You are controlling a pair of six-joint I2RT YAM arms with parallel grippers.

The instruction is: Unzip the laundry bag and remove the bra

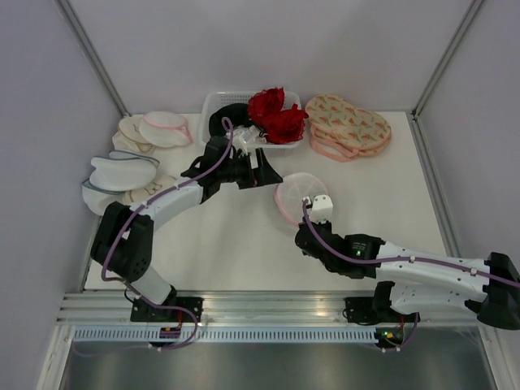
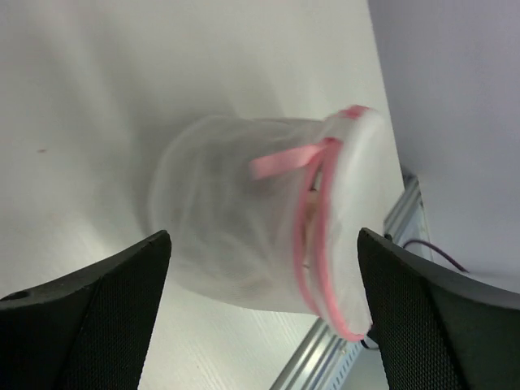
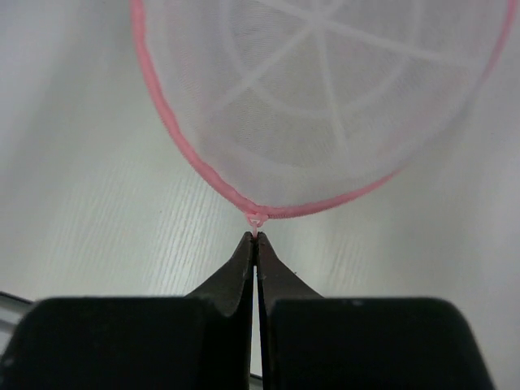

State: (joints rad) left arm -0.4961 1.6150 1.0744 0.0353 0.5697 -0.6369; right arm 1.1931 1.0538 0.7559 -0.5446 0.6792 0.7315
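- White see-through mesh forms the laundry bag [image 1: 297,195], a rounded pouch edged with a pink zipper trim [image 3: 174,130]. It hangs in the air just right of centre, between the two arms' ends.
- In the right wrist view the laundry bag [image 3: 325,89] fills the upper frame. Its flat face shows white seams that radiate like spokes.
- Right gripper [image 3: 257,240]: the jaws are pressed together with no gap. The small pink zipper pull [image 3: 257,219] is pinched at their very tips, at the lowest point of the trim in that view.
- In the top view the right gripper [image 1: 307,210] meets the near edge of the pouch under its white camera housing.
- Left gripper [image 2: 262,236]: the jaws stand wide apart and hold nothing. The laundry bag [image 2: 236,236] sits ahead of them and shows between the two dark fingers [image 2: 97,317].
- A pink ribbon loop [image 2: 284,160] lies across the bag's side, next to the trim.
- In the top view the left gripper [image 1: 266,174] is just beside the far-left edge of the pouch. Contact cannot be judged.
- At the far edge stands a white basket [image 1: 213,101] holding a red garment [image 1: 276,114] and a black garment [image 1: 223,120].
- Beige floral pouches [image 1: 348,123] are stacked to the right of the basket.
- White pouches with blue trim [image 1: 122,172] lie by the left wall, with pale pouches edged in pink [image 1: 166,128] behind them.
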